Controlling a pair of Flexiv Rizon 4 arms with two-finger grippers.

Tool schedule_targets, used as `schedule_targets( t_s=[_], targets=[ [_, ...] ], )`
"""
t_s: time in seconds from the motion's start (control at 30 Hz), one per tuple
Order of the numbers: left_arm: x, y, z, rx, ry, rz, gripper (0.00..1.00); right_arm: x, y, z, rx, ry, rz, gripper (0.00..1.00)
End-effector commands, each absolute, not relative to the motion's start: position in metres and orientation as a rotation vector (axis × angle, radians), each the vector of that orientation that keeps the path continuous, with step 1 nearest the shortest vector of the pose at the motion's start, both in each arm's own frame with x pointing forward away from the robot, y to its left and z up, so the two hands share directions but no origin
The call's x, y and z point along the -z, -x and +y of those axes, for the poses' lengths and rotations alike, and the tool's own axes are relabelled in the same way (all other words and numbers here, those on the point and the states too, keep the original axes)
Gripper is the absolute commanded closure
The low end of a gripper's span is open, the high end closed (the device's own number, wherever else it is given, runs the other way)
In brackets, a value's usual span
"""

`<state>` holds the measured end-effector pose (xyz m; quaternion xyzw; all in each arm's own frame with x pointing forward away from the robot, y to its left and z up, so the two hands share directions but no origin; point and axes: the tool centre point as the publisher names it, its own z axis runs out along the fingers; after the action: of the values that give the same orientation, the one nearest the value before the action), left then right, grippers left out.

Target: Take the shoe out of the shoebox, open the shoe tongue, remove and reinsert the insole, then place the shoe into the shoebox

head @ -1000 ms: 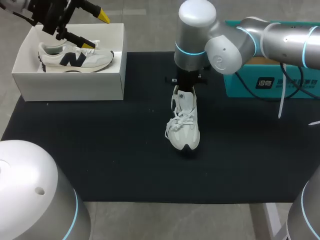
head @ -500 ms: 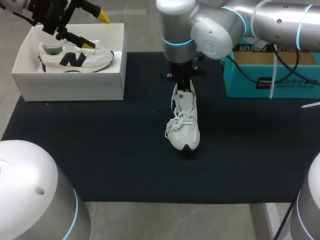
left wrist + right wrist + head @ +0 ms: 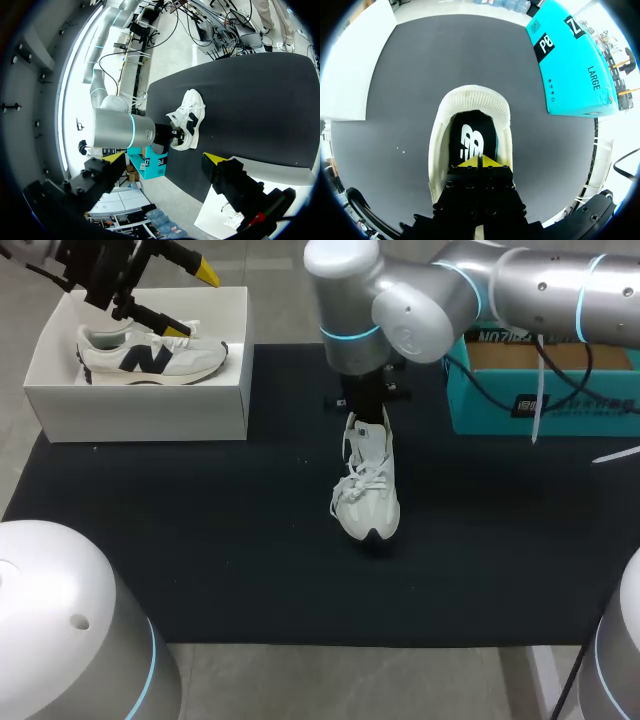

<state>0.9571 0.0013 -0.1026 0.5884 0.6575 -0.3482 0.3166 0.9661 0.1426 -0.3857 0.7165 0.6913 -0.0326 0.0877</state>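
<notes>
- right fingers (image 3: 470, 162): yellow tips pressed together, no gap. They sit low in the mouth of the shoe (image 3: 476, 97), just over the black insole (image 3: 472, 140). Can't tell if anything is pinched between them.
- insole lies flat inside the shoe, pale logo facing up. The white heel collar curves round it ahead of the tips.
- shoe stands upright on the black-covered worktop (image 3: 200, 540), near its middle, with its heel under the right fingers. Its toe points to the near edge and the laces are loose over the front.
- right arm (image 3: 450, 300) comes in from the right and hangs straight down over the heel end.
- teal box (image 3: 480, 410) sits at the right of the worktop, beside the shoe but apart from it.
- left fingers (image 3: 116, 157): spread wide, nothing between them. They hover over the white shoebox (image 3: 140, 410) at the far left corner.
- from the head view one yellow tip is up in the air. The other finger slants down toward the laces of a second shoe (image 3: 150, 358); can't tell if it touches.
- second shoe lies on its side in the shoebox, dark letter mark showing.
- left arm (image 3: 90, 265) comes in at the far left corner, well apart from the shoe.
</notes>
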Motion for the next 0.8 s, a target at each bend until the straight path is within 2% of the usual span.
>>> schedule_targets(
  t_s=[0.03,0.43,0.8],
  targets=[
    [0.102,-0.958,0.001,0.915,-1.553,1.734,0.0,0.407,-0.971,0.143,0.095,-2.154,2.082,1.0],
    [0.102,-0.958,0.001,0.915,-1.553,1.734,0.0,0.437,-0.97,0.151,0.074,-2.201,2.13,1.0],
    [0.102,-0.958,0.001,0.915,-1.553,1.734,0.0,0.384,-0.977,0.147,0.077,-2.072,2.037,1.0]
  ],
)
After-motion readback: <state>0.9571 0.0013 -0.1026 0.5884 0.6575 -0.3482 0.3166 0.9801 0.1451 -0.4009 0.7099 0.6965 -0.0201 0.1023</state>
